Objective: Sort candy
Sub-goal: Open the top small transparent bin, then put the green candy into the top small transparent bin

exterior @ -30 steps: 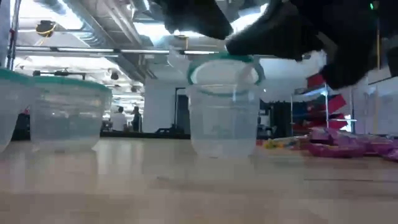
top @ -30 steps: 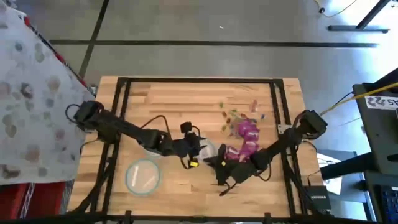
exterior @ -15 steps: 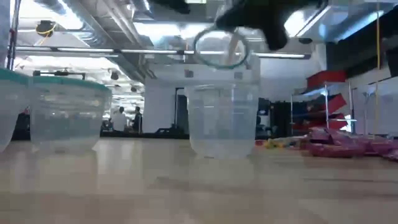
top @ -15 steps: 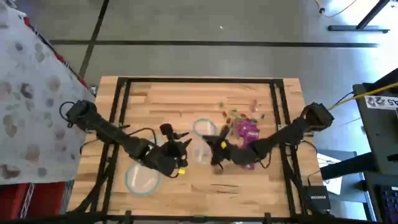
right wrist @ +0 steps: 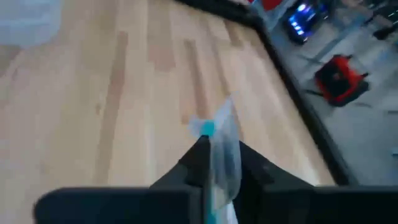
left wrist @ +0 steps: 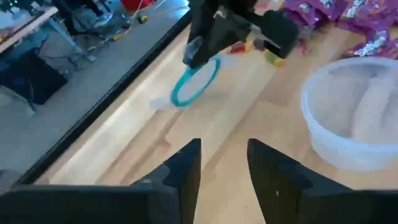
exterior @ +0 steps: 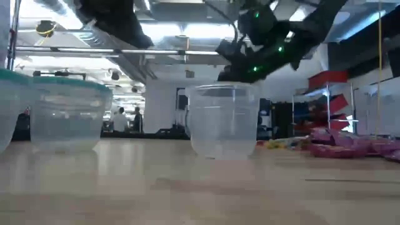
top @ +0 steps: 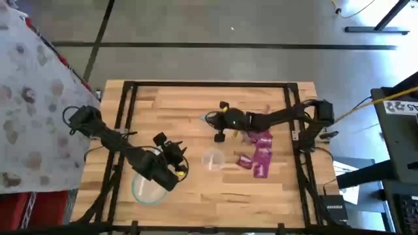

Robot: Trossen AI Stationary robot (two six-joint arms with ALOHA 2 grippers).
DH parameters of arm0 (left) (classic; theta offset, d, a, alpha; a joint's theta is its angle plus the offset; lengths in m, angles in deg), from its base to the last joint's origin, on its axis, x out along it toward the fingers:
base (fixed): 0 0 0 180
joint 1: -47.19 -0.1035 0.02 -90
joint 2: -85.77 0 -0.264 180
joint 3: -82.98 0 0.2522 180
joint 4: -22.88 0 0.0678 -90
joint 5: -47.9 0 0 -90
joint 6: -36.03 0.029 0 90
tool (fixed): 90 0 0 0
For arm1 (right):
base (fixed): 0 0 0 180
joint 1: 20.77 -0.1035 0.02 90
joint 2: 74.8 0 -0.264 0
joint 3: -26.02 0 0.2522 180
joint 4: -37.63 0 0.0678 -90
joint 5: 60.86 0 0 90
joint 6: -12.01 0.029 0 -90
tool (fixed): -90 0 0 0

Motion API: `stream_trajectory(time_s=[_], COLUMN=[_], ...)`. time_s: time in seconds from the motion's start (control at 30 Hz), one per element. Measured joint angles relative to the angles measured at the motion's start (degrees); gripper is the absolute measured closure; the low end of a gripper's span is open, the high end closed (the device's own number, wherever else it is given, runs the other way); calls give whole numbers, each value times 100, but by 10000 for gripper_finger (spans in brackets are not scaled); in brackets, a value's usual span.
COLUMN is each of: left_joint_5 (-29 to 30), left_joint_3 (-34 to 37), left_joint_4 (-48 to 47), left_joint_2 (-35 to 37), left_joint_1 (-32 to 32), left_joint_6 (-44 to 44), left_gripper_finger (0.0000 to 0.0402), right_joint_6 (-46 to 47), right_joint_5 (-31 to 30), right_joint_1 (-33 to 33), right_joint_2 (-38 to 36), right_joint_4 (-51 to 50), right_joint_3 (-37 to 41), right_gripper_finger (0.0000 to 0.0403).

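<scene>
High view: wooden desk (top: 163, 104). Candy (top: 260, 151), magenta packets, right of centre; small mixed pieces (top: 248, 117) just above. Clear bowl (top: 213, 160) at centre. Teal-rimmed bowl (top: 149, 188) lower left, left gripper (top: 175, 163) above its upper-right edge. Right gripper (top: 221, 124) upper centre, at a teal-rimmed lid (top: 210, 119).

Low view: clear bowl (exterior: 223, 122) centre; two larger tubs (exterior: 65, 115) at left; candy (exterior: 350, 145) at right edge.

Left wrist view: jaws parted, nothing between them; lid (left wrist: 196, 81) in the other arm's grip.

Right wrist view: jaws pinching the lid (right wrist: 222, 155) edge-on.
</scene>
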Motion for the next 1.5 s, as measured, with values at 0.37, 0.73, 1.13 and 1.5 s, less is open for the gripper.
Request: stream_trajectory(time_s=[0.37, 0.73, 1.13, 1.5], left_joint_5=[-55, -315, -687, -694], left_joint_3=[131, 131, 131, 131], left_joint_4=[0, 191, 647, 720], left_joint_2=[-2, -2, -4, -9], left_joint_1=[12, -88, -101, -35], left_joint_6=[-426, 42, 464, 468], left_gripper_finger=[287, 287, 287, 287], right_joint_6=[-234, -1365, -1323, -246], right_joint_5=[52, 1292, 976, 688], right_joint_1=[-55, 100, 87, -70], right_joint_2=[-1053, -1049, -390, -838], right_joint_4=[-2882, -4974, -4635, -4777], right_joint_3=[-636, -133, 53, 74], right_gripper_finger=[148, 196, 272, 392])
